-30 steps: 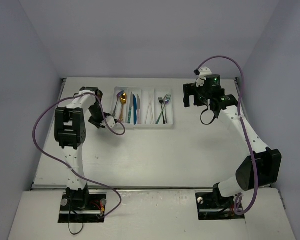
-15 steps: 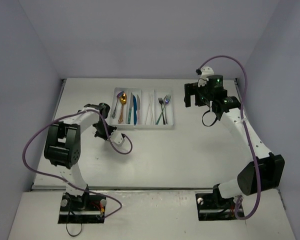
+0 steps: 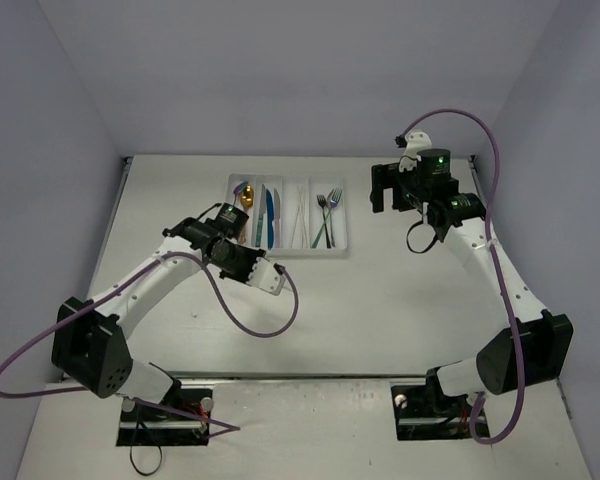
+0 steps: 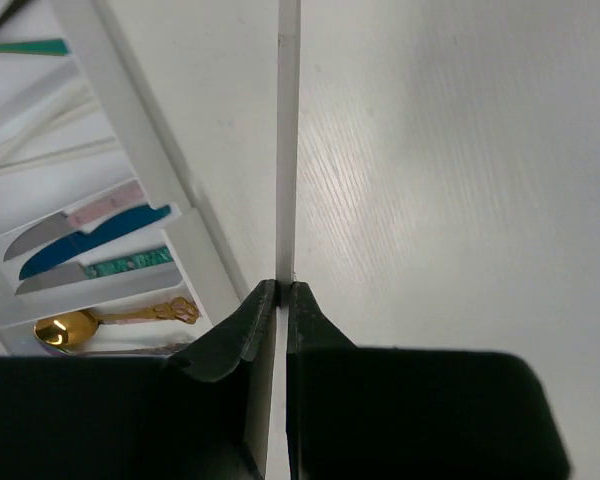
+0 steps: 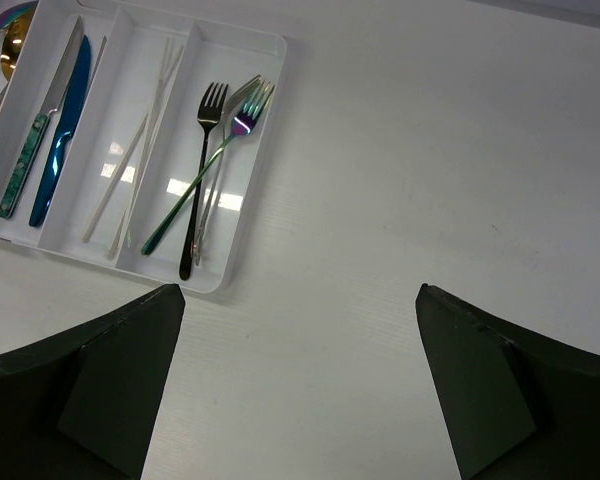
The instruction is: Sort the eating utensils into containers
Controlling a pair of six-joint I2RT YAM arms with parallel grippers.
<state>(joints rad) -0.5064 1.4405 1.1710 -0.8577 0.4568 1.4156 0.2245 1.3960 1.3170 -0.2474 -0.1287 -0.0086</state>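
Note:
My left gripper [image 4: 282,288] [image 3: 276,284] is shut on a thin pale stick [image 4: 288,150] that juts straight out past the fingertips, above the table just in front of the white tray [image 3: 288,252] [image 4: 130,110]. The tray's compartments hold a gold spoon [image 4: 65,325] [image 3: 246,199], blue and silver knives [image 5: 65,120], pale sticks [image 5: 140,150] and crossed forks [image 5: 215,150]. My right gripper [image 5: 300,370] [image 3: 385,190] hangs open over bare table to the right of the tray, with nothing between its fingers [image 5: 110,380].
The left arm's purple cable [image 3: 265,325] loops over the table in front of the tray. Grey walls close in the table at the left, back and right. The tray's right wall [image 5: 260,150] lies left of my right gripper.
My left arm swung from the tray's left side down and rightward to its front, elbow dropping low, and its jaws closed on the stick. The right arm barely moved.

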